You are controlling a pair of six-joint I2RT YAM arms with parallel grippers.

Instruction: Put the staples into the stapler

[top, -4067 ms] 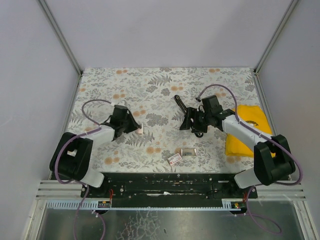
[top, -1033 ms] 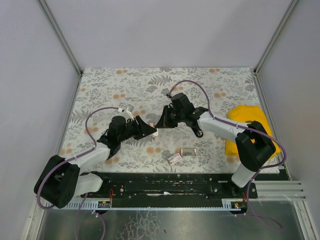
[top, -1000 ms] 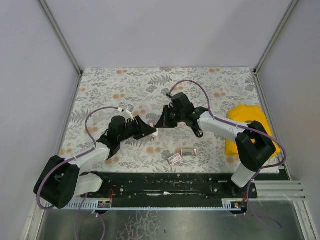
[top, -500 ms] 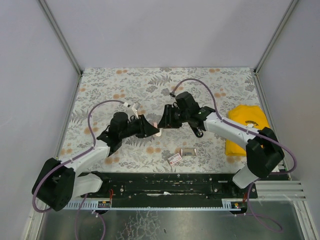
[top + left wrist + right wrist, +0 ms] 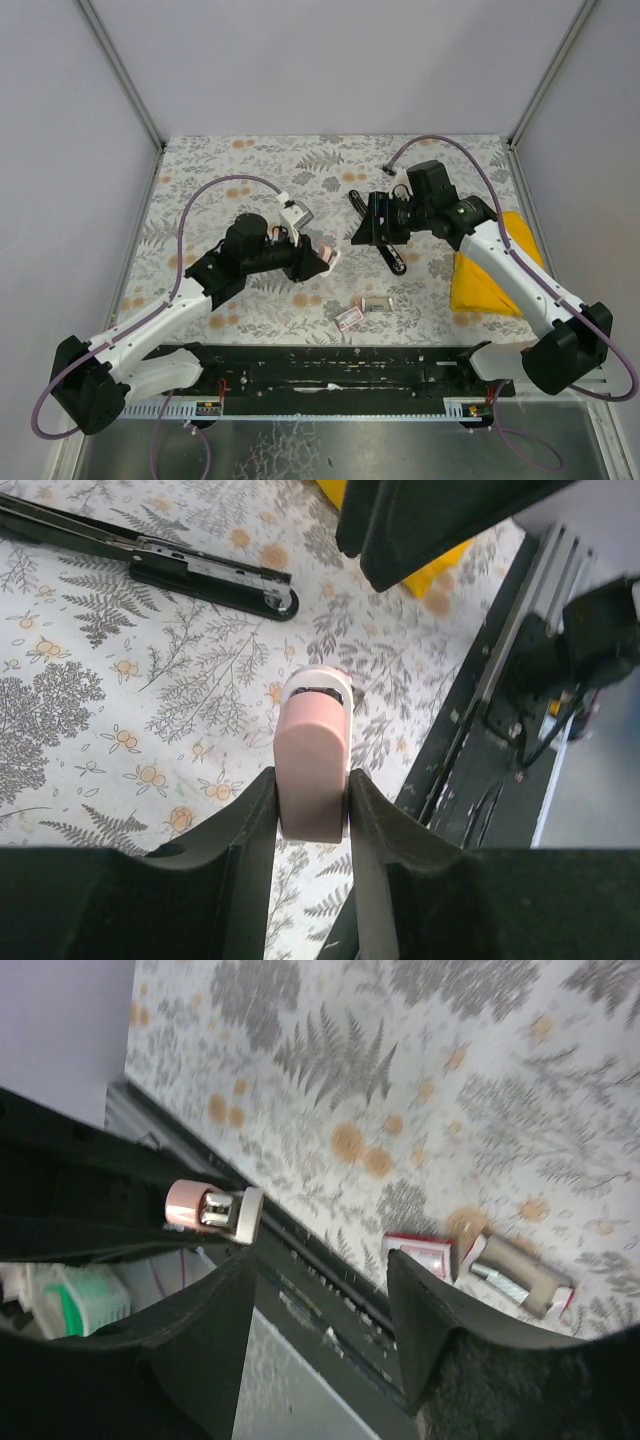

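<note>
The black stapler (image 5: 393, 258) lies opened out flat on the floral mat; it also shows in the left wrist view (image 5: 170, 558). My left gripper (image 5: 320, 260) is shut on a small pink and white piece with a metal inside (image 5: 313, 745), held above the mat left of the stapler. That piece also shows in the right wrist view (image 5: 205, 1207). My right gripper (image 5: 362, 222) hovers over the stapler's middle, open and empty, jaws wide apart (image 5: 320, 1260). Two small staple boxes (image 5: 350, 317) (image 5: 377, 304) lie near the front edge.
A yellow cloth (image 5: 490, 265) lies at the right under the right forearm. The black rail (image 5: 340, 365) runs along the mat's front edge. The staple boxes also show in the right wrist view (image 5: 420, 1257).
My left arm has reached forward and right, carrying the pink piece. My right gripper has drawn back to the right, away from the left gripper, and now hangs over the stapler.
</note>
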